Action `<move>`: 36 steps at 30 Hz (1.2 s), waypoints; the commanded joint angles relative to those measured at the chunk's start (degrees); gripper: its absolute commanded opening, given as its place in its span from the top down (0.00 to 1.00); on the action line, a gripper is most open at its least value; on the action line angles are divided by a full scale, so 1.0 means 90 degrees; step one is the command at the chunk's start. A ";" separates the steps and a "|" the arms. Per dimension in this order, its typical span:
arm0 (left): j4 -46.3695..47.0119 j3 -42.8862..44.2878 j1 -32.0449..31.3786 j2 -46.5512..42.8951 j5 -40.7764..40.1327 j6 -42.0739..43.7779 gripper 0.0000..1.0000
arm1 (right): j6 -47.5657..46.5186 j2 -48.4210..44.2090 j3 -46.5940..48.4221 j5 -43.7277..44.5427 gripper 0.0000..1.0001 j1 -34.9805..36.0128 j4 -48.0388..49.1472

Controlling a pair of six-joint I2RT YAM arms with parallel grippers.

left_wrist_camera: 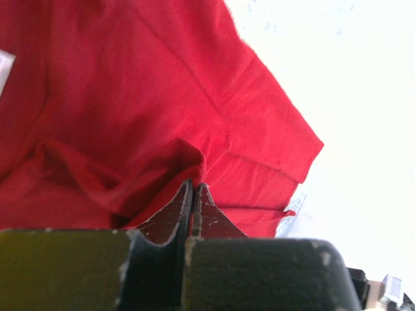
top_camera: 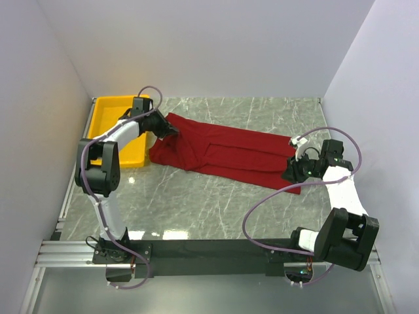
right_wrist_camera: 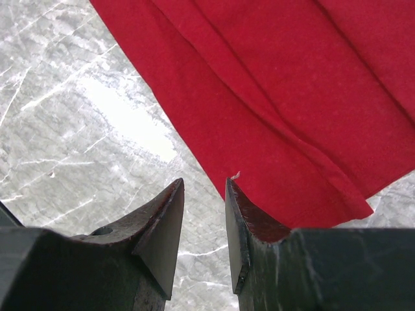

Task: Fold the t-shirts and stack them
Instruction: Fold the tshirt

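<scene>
A dark red t-shirt (top_camera: 229,152) lies stretched out and partly folded lengthwise across the marble table, from the yellow tray to the right arm. My left gripper (top_camera: 171,131) is at the shirt's far left end, shut on a pinched ridge of the red cloth (left_wrist_camera: 188,155); a small white label (left_wrist_camera: 4,68) shows at the left edge of that view. My right gripper (top_camera: 291,171) hovers at the shirt's right end, open, with bare marble between its fingers (right_wrist_camera: 243,214). The hem of the shirt (right_wrist_camera: 272,149) lies just beyond and right of its tips.
A yellow plastic tray (top_camera: 116,111) sits at the back left, touching the shirt's left end. White walls close in the table on three sides. Bare marble (top_camera: 196,203) runs between the shirt and the arm bases.
</scene>
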 commanded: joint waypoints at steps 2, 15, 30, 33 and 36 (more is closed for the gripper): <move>0.0139 0.0741 0.0070 0.0170 0.0370 -0.0184 0.99 | 0.0097 -0.0117 -0.0062 -0.0145 0.61 0.0030 0.0249; 0.0539 0.1132 0.0187 0.0786 0.0653 -0.0701 0.99 | 0.0116 0.0088 -0.0033 -0.0126 0.61 0.0040 0.0307; 0.0472 0.2643 0.0284 0.1685 0.0459 -0.0937 0.52 | 0.0087 0.0176 -0.0043 -0.0155 0.63 0.0040 0.0278; 0.0072 0.3122 0.0294 0.1753 0.0253 -0.0537 0.48 | 0.0077 0.0167 -0.0033 -0.0145 0.63 0.0030 0.0268; -0.0231 0.3154 0.0285 0.1568 0.0096 0.0028 0.48 | 0.0000 0.0176 -0.0033 -0.0145 0.63 0.0040 0.0200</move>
